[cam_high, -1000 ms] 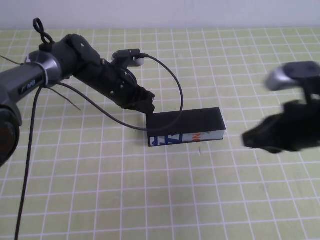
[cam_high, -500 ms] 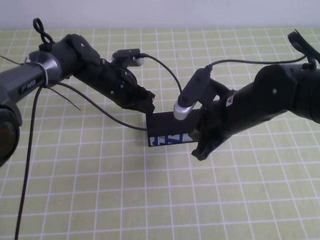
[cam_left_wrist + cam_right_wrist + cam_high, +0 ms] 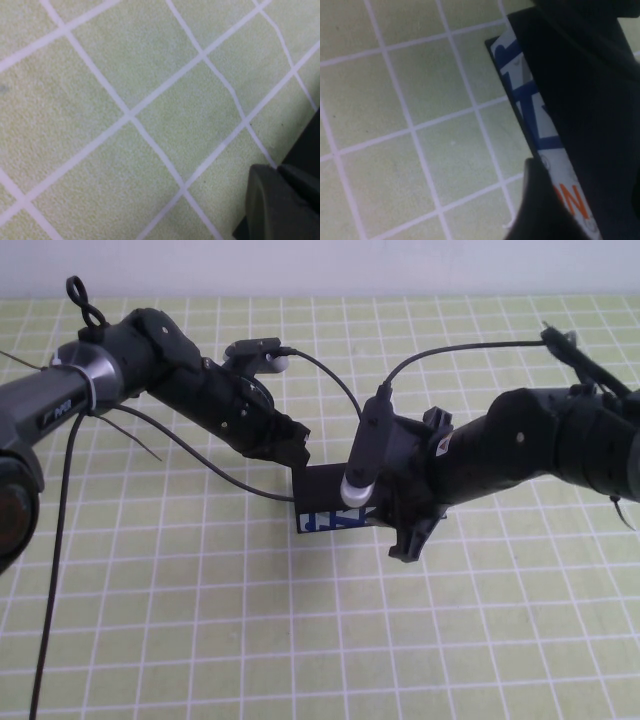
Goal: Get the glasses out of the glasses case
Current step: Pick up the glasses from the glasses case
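Observation:
The glasses case lies shut on the green grid mat, its white side with blue and orange print facing me. The glasses are hidden. My left gripper rests at the case's far left corner; a dark part of it shows over the mat in the left wrist view. My right gripper is open and hangs over the case's right half, covering it. In the right wrist view one finger stands against the printed side, next to the black lid.
The green grid mat covers the table, with open room in front and to the left. Black cables loop above the case from both arms. A pale wall edge runs along the back.
My right arm has swung in from the right edge and come down over the case's right half. The left arm and the case have not moved.

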Motion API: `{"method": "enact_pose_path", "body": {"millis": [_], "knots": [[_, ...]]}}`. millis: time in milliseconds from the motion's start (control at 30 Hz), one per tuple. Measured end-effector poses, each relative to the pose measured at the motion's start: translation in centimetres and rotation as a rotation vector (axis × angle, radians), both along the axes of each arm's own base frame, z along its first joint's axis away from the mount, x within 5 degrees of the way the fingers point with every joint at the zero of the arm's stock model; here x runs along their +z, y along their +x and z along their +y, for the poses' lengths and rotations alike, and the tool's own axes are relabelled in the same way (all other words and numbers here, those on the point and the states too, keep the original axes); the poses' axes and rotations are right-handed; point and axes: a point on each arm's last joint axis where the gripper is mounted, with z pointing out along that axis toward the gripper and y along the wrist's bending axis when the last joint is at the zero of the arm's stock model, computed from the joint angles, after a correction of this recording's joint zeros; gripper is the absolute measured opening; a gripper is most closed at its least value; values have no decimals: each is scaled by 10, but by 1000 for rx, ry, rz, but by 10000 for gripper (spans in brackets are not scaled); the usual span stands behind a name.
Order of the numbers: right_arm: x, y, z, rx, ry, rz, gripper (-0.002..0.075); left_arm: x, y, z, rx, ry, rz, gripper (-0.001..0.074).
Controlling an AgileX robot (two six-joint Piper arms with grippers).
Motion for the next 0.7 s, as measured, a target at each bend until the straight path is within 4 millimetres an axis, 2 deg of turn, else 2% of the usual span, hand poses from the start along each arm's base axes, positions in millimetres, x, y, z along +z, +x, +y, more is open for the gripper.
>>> {"method": "enact_pose_path", "body": {"millis": [133, 567, 700], "knots": [[-14, 7, 2, 16, -35, -31, 343, 0, 0, 0, -2, 0, 3, -4], [-35, 20, 4, 26, -78, -109, 338, 0, 0, 0, -2, 0, 3, -4], [-38, 22, 5, 30, -85, -119, 302, 0, 0, 0, -2, 0, 3, -4]]}}
